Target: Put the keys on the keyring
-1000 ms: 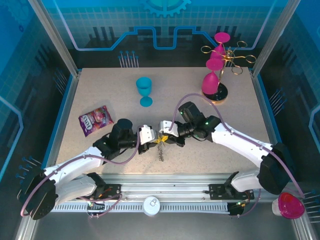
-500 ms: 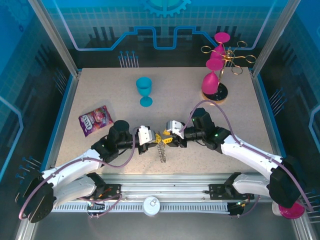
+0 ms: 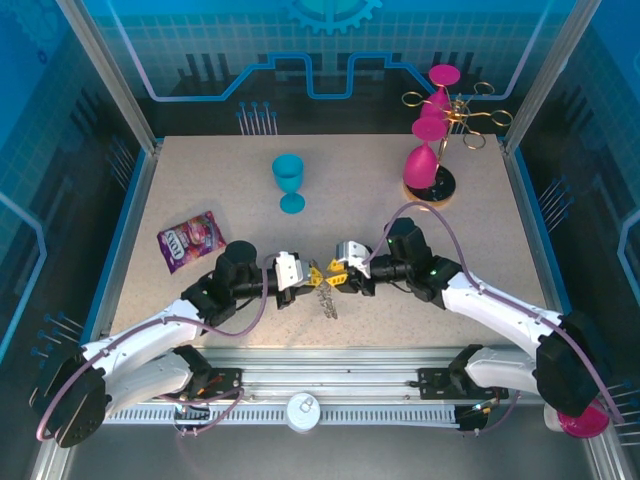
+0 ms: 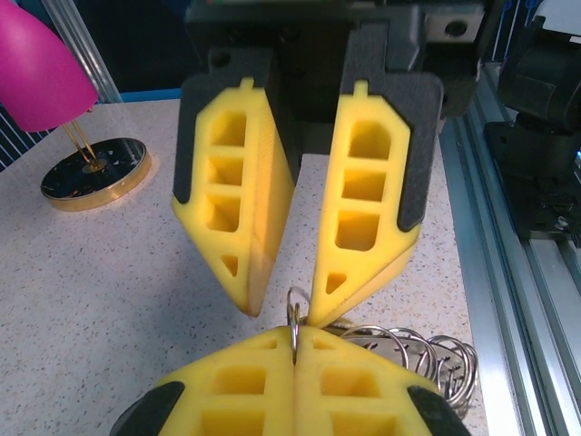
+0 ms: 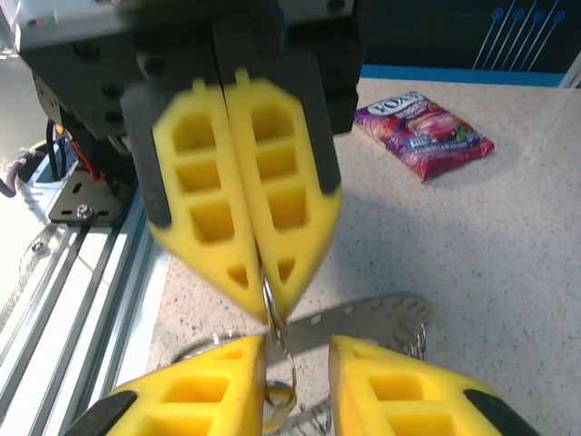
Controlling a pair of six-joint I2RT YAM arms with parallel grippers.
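Note:
My left gripper (image 3: pixel 311 275) (image 4: pixel 293 332) is shut on a small thin metal ring (image 4: pixel 293 313) (image 5: pixel 272 300), held edge-on well above the table. My right gripper (image 3: pixel 333 279) (image 5: pixel 297 347) faces it with jaws apart. The ring's lower loop sits between its fingers (image 4: pixel 363 213), touching one tip. Several linked silver rings, the chain-like keyring bunch (image 3: pixel 329 301) (image 4: pixel 427 350), hang from the pinched ring above the table. A flat silver blade (image 5: pixel 368 318) hangs under it, perhaps a key. The green tag is hidden.
A blue goblet (image 3: pixel 289 181) stands at the back centre and a candy bag (image 3: pixel 190 240) (image 5: pixel 422 127) lies at the left. The gold rack with pink goblets (image 3: pixel 437 130) (image 4: pixel 41 64) is at the back right. The aluminium rail (image 3: pixel 320 365) runs along the near edge.
My right gripper has drawn back to the right, leaving a small gap from the left one. The hanging ring bunch has swung slightly right. The left gripper keeps its hold.

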